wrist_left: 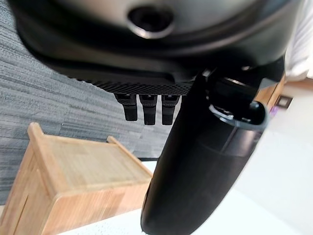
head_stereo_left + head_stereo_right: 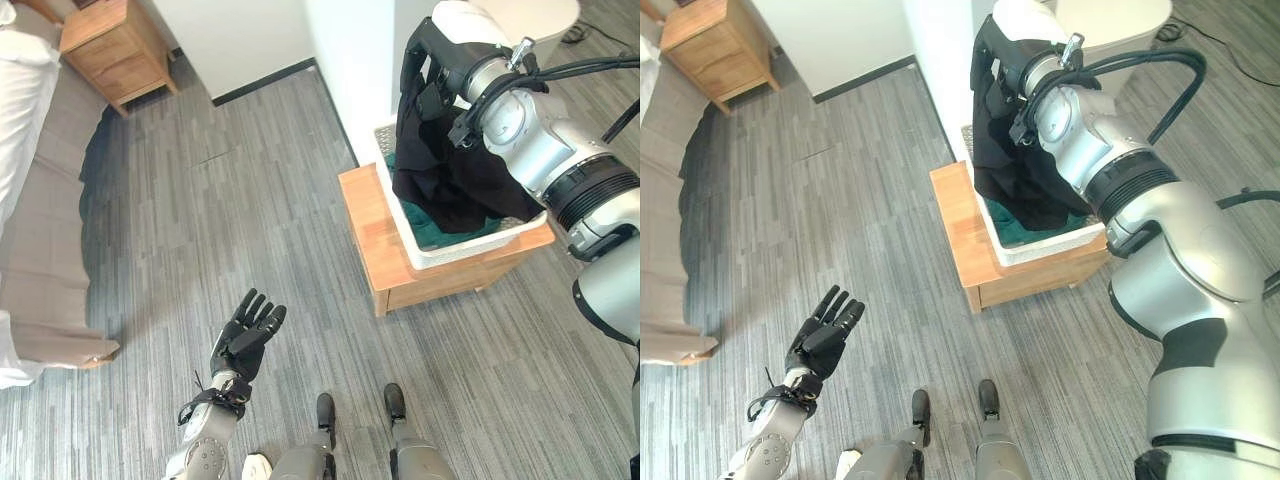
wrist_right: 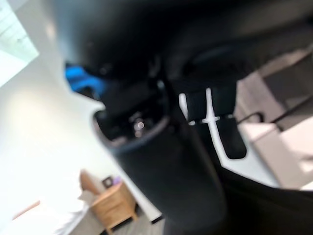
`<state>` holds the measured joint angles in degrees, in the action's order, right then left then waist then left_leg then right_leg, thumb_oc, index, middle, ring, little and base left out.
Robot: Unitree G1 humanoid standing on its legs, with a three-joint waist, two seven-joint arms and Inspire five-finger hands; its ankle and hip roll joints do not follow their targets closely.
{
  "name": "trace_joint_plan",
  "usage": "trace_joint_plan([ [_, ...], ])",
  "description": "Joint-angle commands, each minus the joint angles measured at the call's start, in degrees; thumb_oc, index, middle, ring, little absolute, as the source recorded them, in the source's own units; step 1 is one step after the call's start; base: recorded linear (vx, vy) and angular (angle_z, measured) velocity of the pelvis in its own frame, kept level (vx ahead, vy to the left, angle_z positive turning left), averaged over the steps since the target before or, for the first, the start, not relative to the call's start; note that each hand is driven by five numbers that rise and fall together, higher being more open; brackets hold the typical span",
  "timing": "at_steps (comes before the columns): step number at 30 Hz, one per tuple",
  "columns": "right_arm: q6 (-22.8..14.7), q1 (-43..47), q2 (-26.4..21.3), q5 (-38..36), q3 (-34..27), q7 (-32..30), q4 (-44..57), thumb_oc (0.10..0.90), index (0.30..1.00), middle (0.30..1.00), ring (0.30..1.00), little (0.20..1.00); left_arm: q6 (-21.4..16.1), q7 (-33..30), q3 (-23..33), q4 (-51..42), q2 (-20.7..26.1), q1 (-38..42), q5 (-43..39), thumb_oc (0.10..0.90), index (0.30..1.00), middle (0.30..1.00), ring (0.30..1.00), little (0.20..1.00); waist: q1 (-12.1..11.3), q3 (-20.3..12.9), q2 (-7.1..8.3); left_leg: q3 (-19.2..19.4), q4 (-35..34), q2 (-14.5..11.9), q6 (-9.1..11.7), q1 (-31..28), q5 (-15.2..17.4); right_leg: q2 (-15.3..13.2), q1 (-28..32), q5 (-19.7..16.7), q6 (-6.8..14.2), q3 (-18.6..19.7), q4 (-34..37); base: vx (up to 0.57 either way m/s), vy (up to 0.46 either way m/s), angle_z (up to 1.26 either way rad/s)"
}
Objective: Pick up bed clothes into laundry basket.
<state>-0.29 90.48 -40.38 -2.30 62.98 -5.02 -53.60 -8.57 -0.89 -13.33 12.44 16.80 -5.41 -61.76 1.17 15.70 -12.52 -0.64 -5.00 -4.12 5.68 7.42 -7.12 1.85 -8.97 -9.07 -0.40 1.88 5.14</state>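
A black garment [image 2: 450, 170] hangs from my right hand [image 2: 425, 60], which is curled into its top edge. The cloth's lower part drapes down into the white laundry basket [image 2: 450, 255], where a green cloth [image 2: 440, 228] lies. The basket stands on a low wooden nightstand [image 2: 365, 215]. My left hand [image 2: 248, 335] is held low over the floor at the front left, with straight fingers [image 1: 146, 107] and nothing in it. White bedding [image 2: 20, 90] lies on the bed [image 2: 50, 200] along the left edge.
A wooden nightstand [image 2: 115, 45] stands at the back left beside the bed. A white wall corner [image 2: 350, 60] rises just behind the nightstand and basket. Grey striped carpet [image 2: 240, 200] spreads between the bed and the basket's nightstand.
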Motion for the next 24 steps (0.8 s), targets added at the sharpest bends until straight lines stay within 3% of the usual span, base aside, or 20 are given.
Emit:
trace_joint_plan([
  [1,-1.5,12.3,3.0,1.9,-2.7,-5.3,-6.5,0.400,0.300,0.300,0.300,0.300,-5.3,0.4,-0.5,-5.9,2.3,1.3,0.1,0.800,0.900,0.900,0.900,0.900,0.2,-2.2,3.23,1.0,0.0,3.2,0.1,0.1,1.3,-2.6,-1.8,11.2,3.9,9.2,-4.9,0.00,-0.011,0.07],
  [9,-0.6,15.5,-0.8,1.5,-1.4,-5.3,-15.0,0.400,0.300,0.300,0.300,0.300,-6.0,0.1,1.3,-5.5,1.9,-1.4,0.6,0.800,0.900,0.900,0.900,0.900,-1.2,-1.4,1.66,0.1,0.0,3.5,0.5,1.5,0.4,-2.8,-3.5,11.4,4.0,8.4,-5.9,-0.01,-0.011,0.11],
  [14,-0.2,16.8,-9.0,1.0,0.5,-4.6,-19.9,0.400,0.300,0.300,0.300,0.300,-6.0,0.3,2.0,-6.0,1.5,-3.1,1.6,0.800,0.900,0.900,0.900,0.900,-1.1,-0.2,0.64,-0.1,0.0,3.4,0.9,2.8,-0.3,-2.4,-5.5,11.7,4.0,8.4,-7.3,-0.02,-0.026,0.07],
  [18,0.1,15.9,-12.1,1.6,0.6,-4.2,-21.3,0.400,0.300,0.300,0.300,0.300,-5.8,0.5,1.9,-7.0,1.7,-3.3,2.0,0.800,0.900,0.900,0.900,0.900,-0.8,0.8,-0.04,0.2,0.0,3.3,1.0,3.5,-0.7,-2.1,-7.1,11.9,3.9,8.9,-8.5,-0.03,-0.020,-0.02],
  [24,-0.1,11.3,-12.7,3.3,-1.4,-4.0,-20.9,0.400,0.300,0.300,0.300,0.300,-5.5,0.6,0.7,-9.0,1.0,-3.3,2.9,0.800,0.900,0.900,0.900,0.900,-0.6,2.3,-1.23,0.4,0.0,3.1,1.3,4.6,-1.5,-1.5,-9.4,12.5,3.6,9.5,-10.4,-0.03,-0.032,-0.16],
])
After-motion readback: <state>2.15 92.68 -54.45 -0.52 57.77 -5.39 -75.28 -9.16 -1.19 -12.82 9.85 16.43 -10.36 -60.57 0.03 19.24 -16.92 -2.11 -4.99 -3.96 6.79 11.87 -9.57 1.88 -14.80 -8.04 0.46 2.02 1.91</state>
